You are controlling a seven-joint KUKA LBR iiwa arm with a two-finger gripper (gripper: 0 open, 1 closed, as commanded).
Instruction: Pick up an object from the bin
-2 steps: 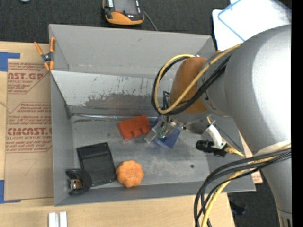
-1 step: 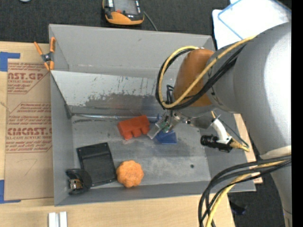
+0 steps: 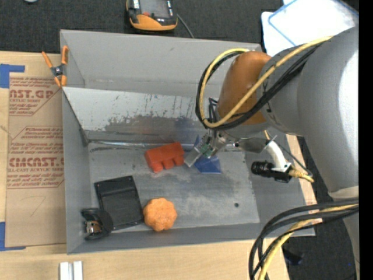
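Note:
My gripper [image 3: 201, 154] hangs low in the middle of the bin, its tips between an orange-red block and a small blue piece. The blue piece [image 3: 208, 166] lies just below and right of the tips, touching or nearly touching them. The orange-red block [image 3: 164, 156], with a notched lower edge, lies just left of the tips on the bin floor. I see nothing between the fingers.
A round orange ball [image 3: 159, 214] rests near the bin's front edge. A flat black pad [image 3: 119, 200] lies at the front left, with a small dark metal-ringed thing [image 3: 93, 223] in the front left corner. The arm and its cables cover the bin's right side.

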